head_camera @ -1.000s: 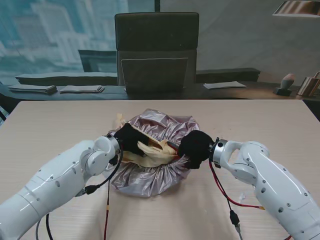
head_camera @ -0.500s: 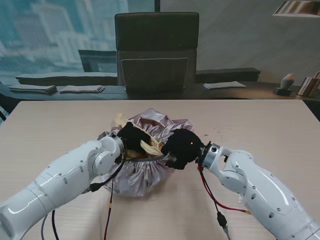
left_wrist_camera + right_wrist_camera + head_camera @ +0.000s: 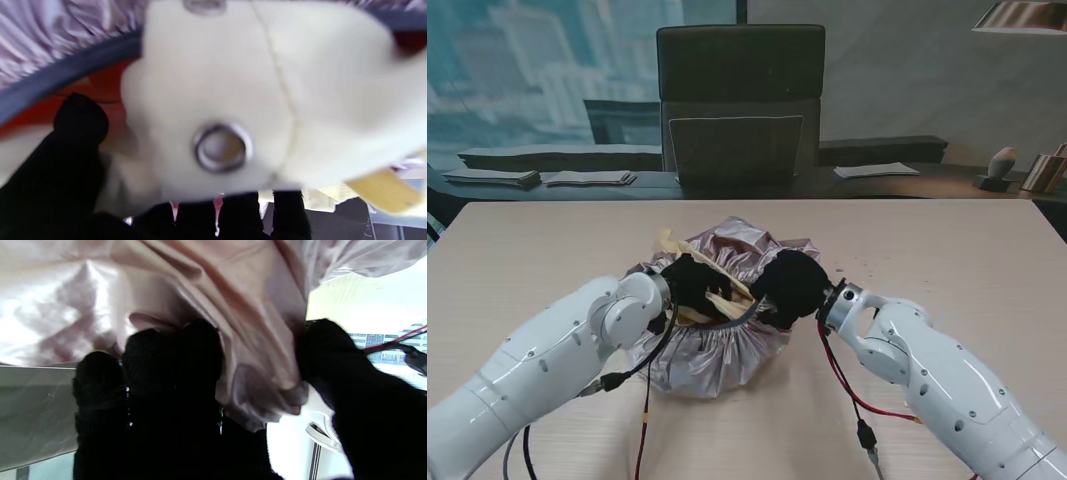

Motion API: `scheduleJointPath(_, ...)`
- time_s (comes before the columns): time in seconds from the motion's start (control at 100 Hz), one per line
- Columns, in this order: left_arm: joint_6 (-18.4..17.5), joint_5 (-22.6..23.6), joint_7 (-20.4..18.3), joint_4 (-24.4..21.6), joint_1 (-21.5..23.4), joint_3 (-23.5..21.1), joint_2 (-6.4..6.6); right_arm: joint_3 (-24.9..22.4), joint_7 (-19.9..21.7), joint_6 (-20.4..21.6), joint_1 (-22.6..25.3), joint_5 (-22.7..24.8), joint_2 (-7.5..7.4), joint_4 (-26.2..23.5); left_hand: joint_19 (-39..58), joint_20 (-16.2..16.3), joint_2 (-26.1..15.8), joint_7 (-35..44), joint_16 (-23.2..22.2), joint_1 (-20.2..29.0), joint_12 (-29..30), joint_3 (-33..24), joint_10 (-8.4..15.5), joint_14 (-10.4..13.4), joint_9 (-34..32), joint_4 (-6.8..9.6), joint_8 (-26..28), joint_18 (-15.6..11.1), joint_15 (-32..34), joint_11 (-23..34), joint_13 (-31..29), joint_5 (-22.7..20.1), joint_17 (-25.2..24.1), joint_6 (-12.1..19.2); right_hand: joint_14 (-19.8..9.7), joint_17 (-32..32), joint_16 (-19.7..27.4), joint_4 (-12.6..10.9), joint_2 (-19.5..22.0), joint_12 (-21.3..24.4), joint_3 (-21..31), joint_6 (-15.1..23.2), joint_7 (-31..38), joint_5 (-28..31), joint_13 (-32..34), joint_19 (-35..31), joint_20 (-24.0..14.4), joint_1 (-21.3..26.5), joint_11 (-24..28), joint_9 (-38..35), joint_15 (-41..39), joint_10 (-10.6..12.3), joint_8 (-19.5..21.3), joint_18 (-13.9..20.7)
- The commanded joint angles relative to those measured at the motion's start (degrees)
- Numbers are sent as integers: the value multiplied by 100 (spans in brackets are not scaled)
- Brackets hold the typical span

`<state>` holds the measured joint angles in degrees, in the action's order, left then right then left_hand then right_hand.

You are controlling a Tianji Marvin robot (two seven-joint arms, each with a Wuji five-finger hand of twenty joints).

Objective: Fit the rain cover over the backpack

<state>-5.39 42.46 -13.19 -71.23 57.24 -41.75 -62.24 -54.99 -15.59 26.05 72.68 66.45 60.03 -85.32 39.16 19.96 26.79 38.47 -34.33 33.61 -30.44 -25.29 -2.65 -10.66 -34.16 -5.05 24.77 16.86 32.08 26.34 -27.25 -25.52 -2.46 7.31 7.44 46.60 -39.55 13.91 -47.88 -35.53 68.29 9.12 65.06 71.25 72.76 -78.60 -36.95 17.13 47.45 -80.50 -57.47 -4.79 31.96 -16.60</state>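
Fingers (image 3: 80, 140) of the left hand (image 3: 693, 283) curl around the cream backpack (image 3: 715, 290), mostly hidden inside the silvery rain cover (image 3: 727, 345) bunched mid-table (image 3: 947, 250). The left wrist view is a blur of cream fabric and a metal eyelet (image 3: 221, 148). The right hand (image 3: 792, 285) pinches a fold of cover between thumb and fingers.

Even daylight, sharp stand view; wrist views blurred close-up, window glare behind.
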Motion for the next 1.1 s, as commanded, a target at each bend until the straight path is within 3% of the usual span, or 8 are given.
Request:
scheduleJointPath(0.0,17,69,-149,-313,272,-177,168,-25,-39,-29,22,67,-23,31,69,5,-37,-20,57,-161,132,319,8,39,600,203,84,-107,-142,-157,363,378,-57,47,17,3,40,73,93,36,-70,-27,196,344,210,-26,65,52,87,-289,-71,-276,-18,-103)
scheduleJointPath(0.29,4,1204,-270,-1513,1382,-1796,320,-165,-145,-106,123,120,-32,76,771,356,80,716,-135,205,-141,-786,115,80,930,241,1098,-237,241,300,477,858,73,-80,60,-108,71,-32,213,57,-160,-47,122,346,199,-96,29,65,39,-280,-44,-296,66,-139)
scheduleJointPath(0.54,378,1956,-489,-1524,1631,-2296,391,-288,-400,-72,323,125,-15,21,764,348,99,-464,-22,372,-35,-1194,-36,13,1808,178,-155,-349,49,44,1224,1408,-121,-440,67,-112,85,-33,202,48,-164,-55,108,352,204,-99,32,72,27,-284,-24,-302,102,-135)
scheduleJointPath(0.64,418,1737,-407,-1237,1590,-2328,380,-305,-470,-79,359,134,-11,18,762,330,63,-910,150,408,163,-1151,-84,-41,2092,196,-617,-404,-153,-111,1449,1709,-189,-169,59,-109,79,-36,192,38,-156,-46,120,358,206,-102,33,68,41,-289,-37,-295,119,-128)
scheduleJointPath(0.74,184,661,352,-839,1596,-2409,233,-306,-552,-140,388,99,8,40,736,308,212,-542,148,275,162,-1142,-117,-152,1614,154,-520,-285,-89,-1,1200,1699,-183,346,76,-109,78,-33,175,34,-150,-59,118,355,204,-105,35,77,45,-286,-42,-309,127,-130)
scheduleJointPath(0.96,-243,-173,454,-875,1608,-2393,123,-240,-714,-184,408,23,43,79,765,337,289,780,97,32,161,-972,-39,-192,-182,56,247,-59,232,218,-271,-98,87,632,89,-128,90,-6,153,37,-134,-62,107,351,200,-110,36,79,32,-283,-24,-313,123,-166)
scheduleJointPath(1.0,-286,-183,452,-867,1569,-2317,120,-227,-717,-187,409,3,49,78,816,379,463,1141,-4,467,42,-627,53,-146,-515,-195,448,-45,432,385,-548,-614,176,790,84,-139,94,-6,164,38,-128,-67,109,355,199,-104,39,75,30,-284,-17,-311,123,-159)
scheduleJointPath(1.09,-333,-294,383,-860,1480,-2145,118,-204,-699,-184,402,-33,56,76,840,407,560,1736,-153,932,-99,-146,165,-196,-964,-109,471,-18,721,600,-888,-1281,214,1101,91,-149,99,1,162,43,-131,-70,100,350,195,-96,46,79,16,-280,-5,-313,115,-156)
